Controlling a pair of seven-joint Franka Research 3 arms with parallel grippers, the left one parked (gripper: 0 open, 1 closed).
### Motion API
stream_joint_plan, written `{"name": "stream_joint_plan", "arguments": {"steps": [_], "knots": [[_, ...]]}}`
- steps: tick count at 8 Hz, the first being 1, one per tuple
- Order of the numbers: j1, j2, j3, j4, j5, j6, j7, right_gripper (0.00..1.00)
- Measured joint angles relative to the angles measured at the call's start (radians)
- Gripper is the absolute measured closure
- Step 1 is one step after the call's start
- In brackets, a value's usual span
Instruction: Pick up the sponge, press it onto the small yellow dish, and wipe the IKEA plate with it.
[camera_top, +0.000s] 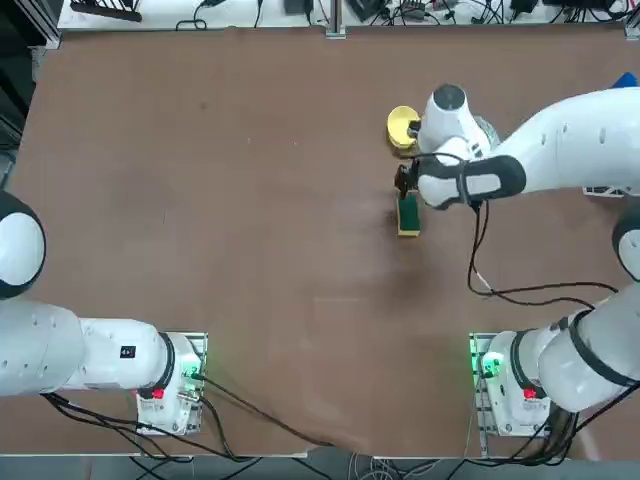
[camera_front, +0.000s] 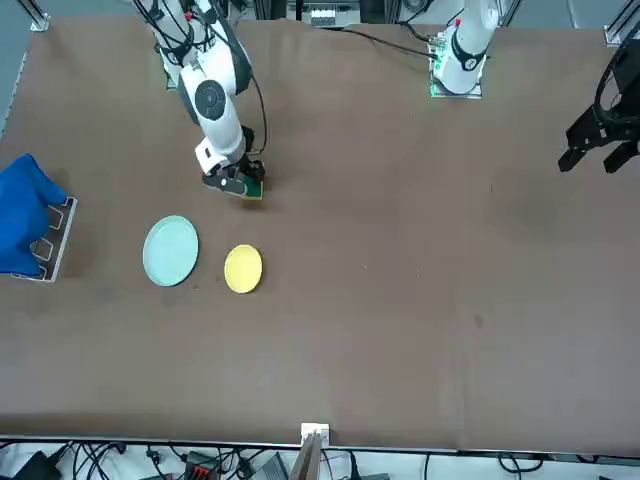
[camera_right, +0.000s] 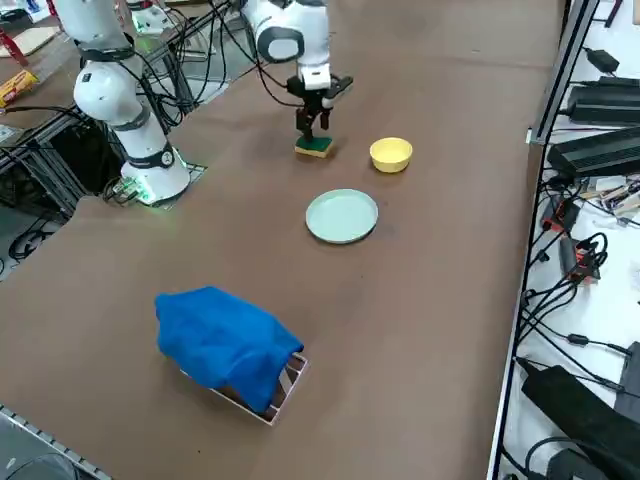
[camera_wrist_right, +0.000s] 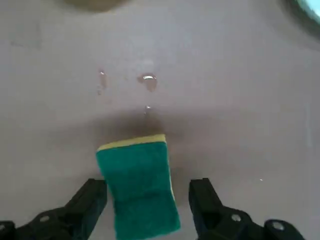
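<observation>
Wrist view, droplets (camera_wrist_right: 148, 80) beyond sponge (camera_wrist_right: 139, 187), right gripper (camera_wrist_right: 150, 200) spread

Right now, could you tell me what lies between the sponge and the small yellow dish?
Bare brown table: in the right side view nothing sits between the sponge and the small yellow dish. The open right gripper is above the sponge.

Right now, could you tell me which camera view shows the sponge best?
The right wrist view: the sponge fills the space between the open right gripper fingers, green top up. Top, front and right side views show it small, partly hidden by the gripper.
</observation>
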Motion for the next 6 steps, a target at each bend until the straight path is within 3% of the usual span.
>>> {"name": "stream_joint_plan", "arguments": {"steps": [6], "knots": [[0.023,0.014,0.000,-0.023,0.000,0.041,0.000,0.00]]}}
